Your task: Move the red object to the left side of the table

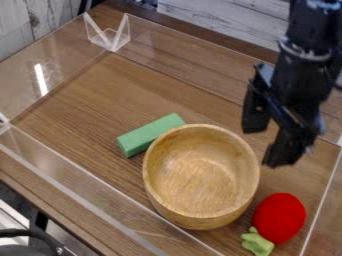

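**Open hand positioned above the red object, nothing yet held**

The hand (277,128) is seen at the right side of the worktop (94,95), pointed downward with its two dark fingers (286,146) spread wide apart. Nothing is held between them; the gap is plainly empty. The hand is placed above and slightly behind the red object (279,216), clear of it, and no contact is shown.

The red object is found at the near right corner of the worktop, just beside the wooden bowl (201,173) and close to the clear acrylic wall (325,205). Its light green leafy end (257,241) is turned toward the camera. It lies on the opposite side from where it is to be taken, so the task is judged to be at its start: the approach is in hand, the grasp is not yet made.

The wide opening is judged to be kept so that the rounded fruit can be straddled from above. A descent is called for next, and care is needed, because the object is hemmed in between the bowl's rim and the wall; a finger could be brought down onto the rim or the wall instead of beside the fruit. A round, smooth toy may also be squeezed out sideways if it is gripped off-centre.

A green rectangular block (150,134) lies to the left of the bowl, touching or nearly touching it. The left part of the worktop is seen bare, so room for setting the object down is available there.
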Tool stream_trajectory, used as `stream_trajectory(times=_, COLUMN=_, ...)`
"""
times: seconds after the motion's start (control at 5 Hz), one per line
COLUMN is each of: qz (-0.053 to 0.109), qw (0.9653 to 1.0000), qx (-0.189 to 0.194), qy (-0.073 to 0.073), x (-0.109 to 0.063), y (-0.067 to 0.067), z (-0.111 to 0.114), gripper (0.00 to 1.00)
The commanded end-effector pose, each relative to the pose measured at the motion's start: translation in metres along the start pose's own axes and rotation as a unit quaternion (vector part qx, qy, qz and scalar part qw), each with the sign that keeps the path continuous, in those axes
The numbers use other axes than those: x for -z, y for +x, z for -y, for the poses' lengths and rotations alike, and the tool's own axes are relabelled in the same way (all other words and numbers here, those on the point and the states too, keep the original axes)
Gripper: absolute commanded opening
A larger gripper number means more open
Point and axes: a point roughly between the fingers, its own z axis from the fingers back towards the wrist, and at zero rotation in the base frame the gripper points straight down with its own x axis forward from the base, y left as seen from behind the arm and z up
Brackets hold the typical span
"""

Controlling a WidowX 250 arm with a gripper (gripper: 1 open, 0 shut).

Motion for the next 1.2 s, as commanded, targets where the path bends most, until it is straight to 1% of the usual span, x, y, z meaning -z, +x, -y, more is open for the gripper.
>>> stream_trajectory(times=0.0, qz=0.030, qw=0.9978, qx=0.056, qy=0.018, x=-0.005, y=0.000, z=0.018, gripper=1.00)
stream_trajectory(times=0.2, qz=0.036, qw=0.9964, qx=0.074, qy=0.022, x=0.006, y=0.006, z=0.025, gripper=1.00)
stream_trajectory(times=0.4, qz=0.037, qw=0.9944, qx=0.096, qy=0.027, x=0.019, y=0.011, z=0.028, gripper=1.00)
stream_trajectory(times=0.6, qz=0.034, qw=0.9940, qx=0.101, qy=0.026, x=0.032, y=0.015, z=0.028, gripper=1.00)
stream_trajectory(times=0.8, qz=0.034, qw=0.9925, qx=0.113, qy=0.029, x=0.038, y=0.015, z=0.026, gripper=1.00)
stream_trajectory(times=1.0, qz=0.034, qw=0.9921, qx=0.117, qy=0.031, x=0.041, y=0.014, z=0.024, gripper=1.00)
